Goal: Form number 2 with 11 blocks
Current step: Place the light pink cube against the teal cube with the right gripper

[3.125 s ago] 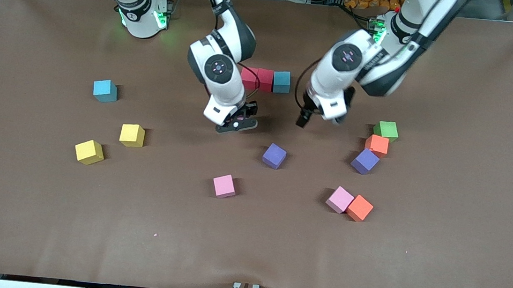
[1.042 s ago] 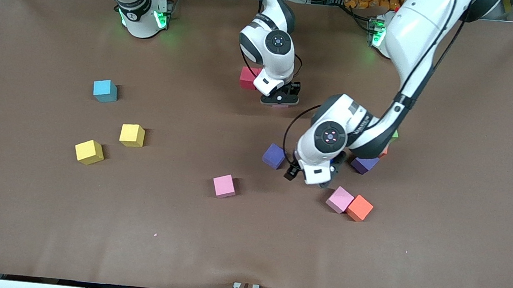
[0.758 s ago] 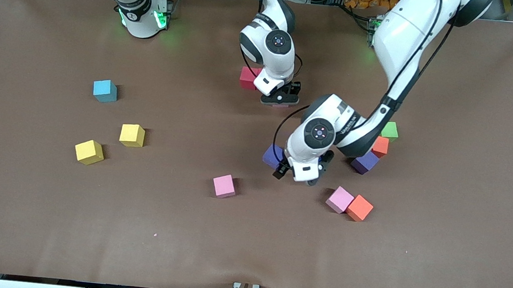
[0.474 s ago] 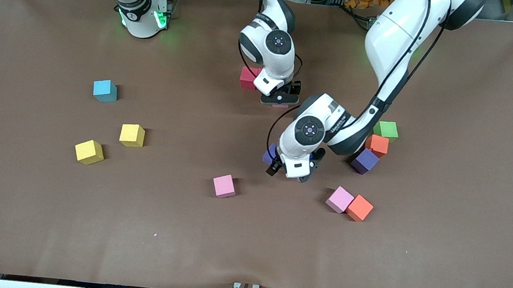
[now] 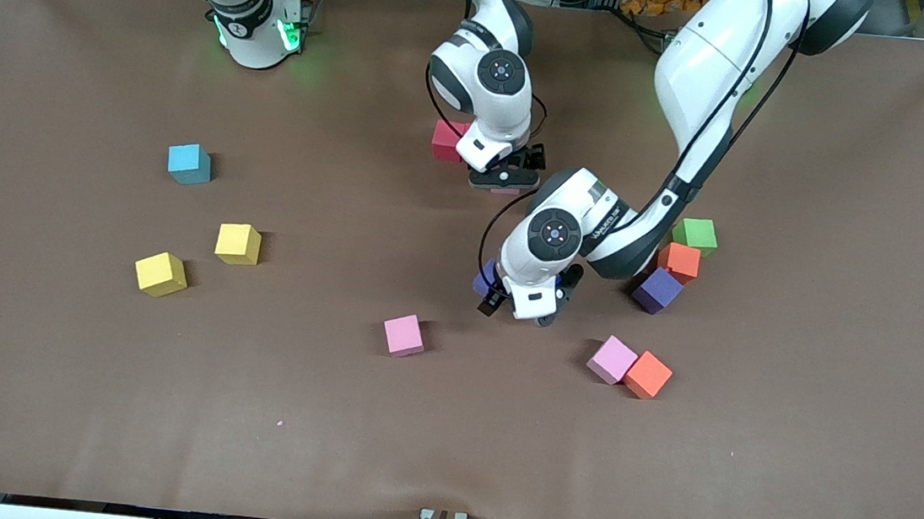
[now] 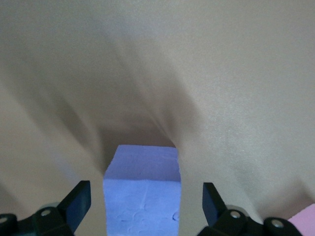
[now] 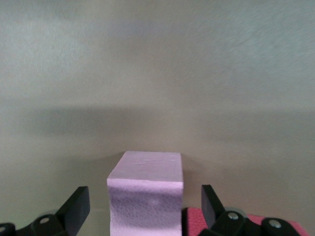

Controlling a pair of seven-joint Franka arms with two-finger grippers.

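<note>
**Pink cube freed at the row, purple cube framed for the next pick**

The number 2 is about a third built: a top row of two red cubes and a blue one sits near the robots' end of the table, and a pink cube (image 7: 145, 194) is seen in the right wrist view standing on the table just beside a red one (image 7: 236, 223). The right gripper (image 5: 507, 176) is spread wide around that pink cube, fingers clear of its sides, so nothing is held there.

The left gripper (image 5: 519, 304) is lowered over a purple cube (image 6: 142, 189), which is framed between wide-open fingers (image 6: 76, 204) with a gap on each side. No grip is made yet.

The rest of the blocks are scattered. A pink cube (image 5: 404, 334) lies nearer the camera; a pink (image 5: 612, 359) and an orange cube (image 5: 648, 374) are touching; a second purple cube (image 5: 657, 289), another orange cube (image 5: 682, 261) and the green cube (image 5: 696, 234) are bunched toward the left arm's end. Two yellow cubes (image 5: 238, 243) (image 5: 160, 274) and a light blue cube (image 5: 188, 163) are found toward the right arm's end.

Risks from here, as judged: the purple cube appears off-centre between the fingers, so it could be twisted or nudged aside on closing. The two arms are crowded together mid-table, and a lift by either could bring a wrist against the other. The freshly placed pink cube could be dragged out of line if a finger catches it on the way up.
</note>
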